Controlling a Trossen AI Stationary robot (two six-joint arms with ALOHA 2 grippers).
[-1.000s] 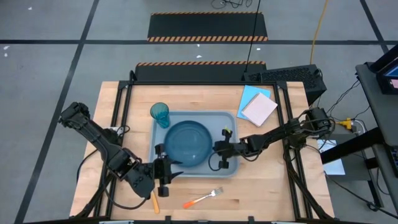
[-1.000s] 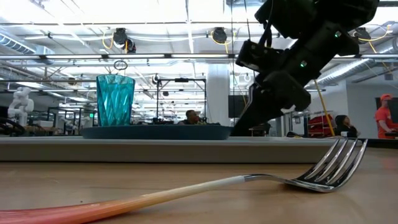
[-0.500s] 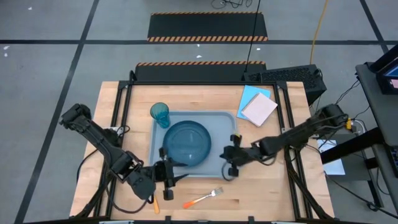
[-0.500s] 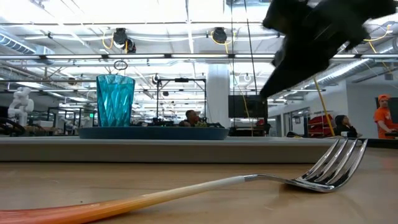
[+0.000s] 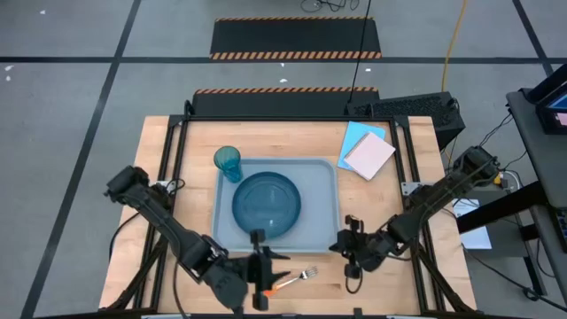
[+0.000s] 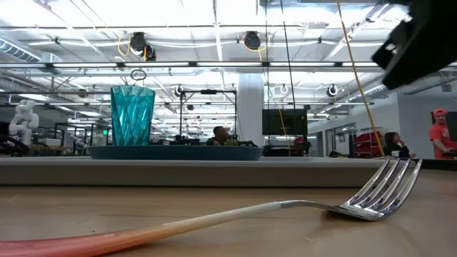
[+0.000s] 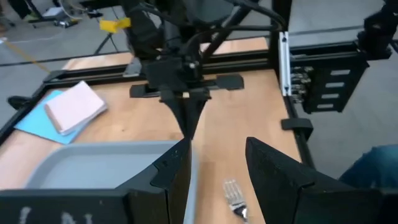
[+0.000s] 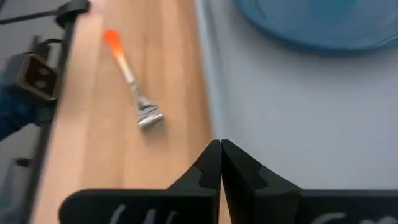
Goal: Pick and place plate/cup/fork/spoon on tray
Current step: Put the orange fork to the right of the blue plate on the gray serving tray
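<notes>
Left hand above fork

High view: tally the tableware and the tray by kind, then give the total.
Plate: 1
Cup: 1
Fork: 1
Tray: 1
Total: 4

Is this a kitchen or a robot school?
Probably a robot lab or workshop, not a kitchen: open ceiling pipes and lights, another white robot in the background, and hazard-striped floor mats beside the wooden table.
</notes>
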